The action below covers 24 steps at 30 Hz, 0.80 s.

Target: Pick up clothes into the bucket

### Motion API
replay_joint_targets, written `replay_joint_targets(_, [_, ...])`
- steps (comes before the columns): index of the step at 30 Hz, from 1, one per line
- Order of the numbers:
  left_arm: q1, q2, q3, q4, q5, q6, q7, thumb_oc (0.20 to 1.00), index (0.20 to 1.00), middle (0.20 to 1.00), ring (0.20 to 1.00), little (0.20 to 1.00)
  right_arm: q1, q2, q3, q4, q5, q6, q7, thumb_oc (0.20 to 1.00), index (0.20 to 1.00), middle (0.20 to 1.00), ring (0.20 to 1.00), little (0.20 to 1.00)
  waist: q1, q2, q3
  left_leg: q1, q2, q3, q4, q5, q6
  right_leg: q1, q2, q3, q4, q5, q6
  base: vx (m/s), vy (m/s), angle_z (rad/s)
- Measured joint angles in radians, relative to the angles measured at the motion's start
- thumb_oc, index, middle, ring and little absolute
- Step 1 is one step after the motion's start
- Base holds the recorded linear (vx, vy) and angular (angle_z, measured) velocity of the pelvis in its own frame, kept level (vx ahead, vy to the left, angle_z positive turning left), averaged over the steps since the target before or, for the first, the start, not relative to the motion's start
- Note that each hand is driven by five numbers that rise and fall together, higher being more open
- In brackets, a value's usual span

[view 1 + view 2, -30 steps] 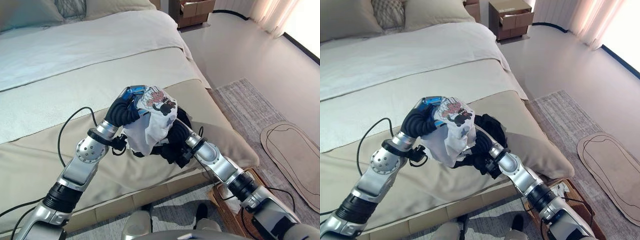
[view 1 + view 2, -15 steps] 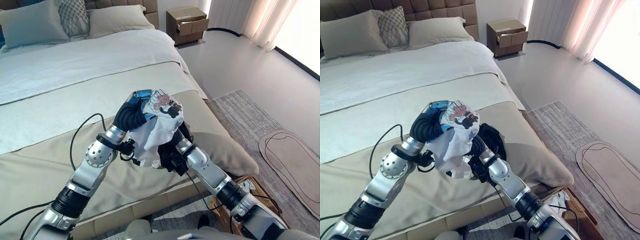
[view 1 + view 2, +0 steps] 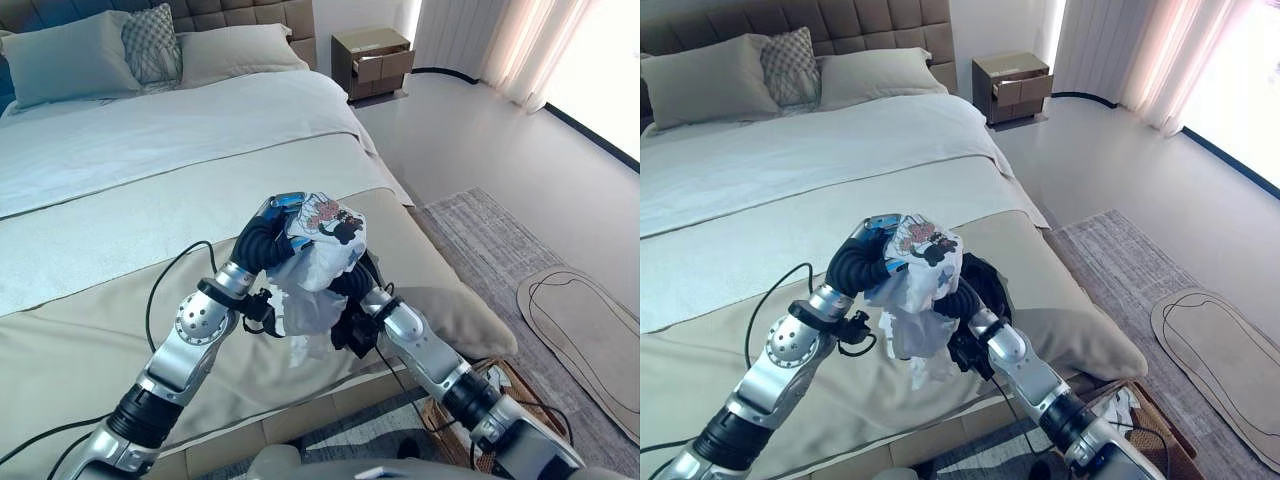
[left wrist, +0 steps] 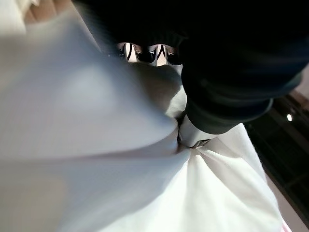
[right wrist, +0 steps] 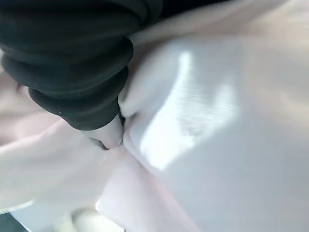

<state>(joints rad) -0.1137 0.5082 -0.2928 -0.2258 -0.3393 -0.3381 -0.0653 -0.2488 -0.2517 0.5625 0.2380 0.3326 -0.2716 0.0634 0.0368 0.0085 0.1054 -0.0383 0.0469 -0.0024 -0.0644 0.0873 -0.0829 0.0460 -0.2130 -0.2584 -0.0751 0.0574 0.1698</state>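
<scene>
While my left robot hand (image 3: 282,212) is raised above the foot of the bed (image 3: 150,170), its fingers (image 4: 145,52) are curled tight around a bunched white shirt (image 3: 318,262) with a cartoon print. That shirt hangs clear of the bedcover, drooping toward 6 o'clock. My right robot hand (image 3: 352,288) sits just behind it at 4 o'clock, its fingers closing on the shirt. Dark clothing (image 3: 990,285) lies on the bed beneath that wrist. At 5 o'clock, on the floor beside the bed, a wicker basket (image 3: 505,385) shows some white cloth inside.
</scene>
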Motion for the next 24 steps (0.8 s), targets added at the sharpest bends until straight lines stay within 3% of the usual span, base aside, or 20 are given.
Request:
replay_joint_targets(1, [0.014, -0.012, 0.003, 0.002, 0.003, -0.001, 0.003, 1.000, 1.000, 1.000, 1.000, 1.000, 0.019, -0.002, -0.022, -0.007, 0.008, 0.000, 0.004, 0.200, 0.200, 0.200, 0.200, 0.200, -0.002, -0.001, -0.001, 0.000, 0.000, 0.000, -0.001, 0.000, 0.000, 0.000, 0.000, 0.000, 0.001, 0.000, 0.000, 0.00, 0.000, 0.00])
replay_joint_targets(7, [0.126, -0.133, 0.064, 0.130, 0.002, -0.011, 0.055, 1.000, 1.000, 1.000, 1.000, 1.000, 0.210, -0.002, -0.212, -0.036, 0.155, 0.000, 0.011, 0.200, 0.200, 0.200, 0.200, 0.200, -0.021, -0.007, -0.010, 0.010, 0.002, 0.003, -0.014, 0.000, 0.000, 0.003, 0.001, 0.002, -0.001, 0.000, 0.000, 0.00, -0.001, -0.01])
replay_joint_targets(12, [0.146, -0.148, 0.168, 0.274, 0.000, -0.023, 0.101, 1.000, 1.000, 1.000, 1.000, 1.000, 0.314, -0.024, -0.432, -0.034, 0.234, -0.006, -0.035, 0.200, 0.200, 0.200, 0.200, 0.200, -0.045, -0.011, -0.013, 0.024, 0.004, 0.020, -0.022, 0.000, 0.001, 0.005, 0.003, 0.016, -0.007, 0.000, 0.001, 0.01, -0.009, -0.09])
replay_joint_targets(24, [0.220, -0.178, 0.197, 0.378, 0.002, -0.019, 0.072, 1.000, 1.000, 1.000, 1.000, 1.000, 0.369, -0.041, -0.765, -0.020, 0.247, -0.079, -0.162, 0.200, 0.200, 0.200, 0.200, 0.200, -0.102, -0.016, -0.019, 0.027, 0.008, 0.057, -0.022, -0.004, -0.001, -0.016, 0.010, 0.060, -0.014, 0.006, 0.007, 0.00, -0.006, -0.11])
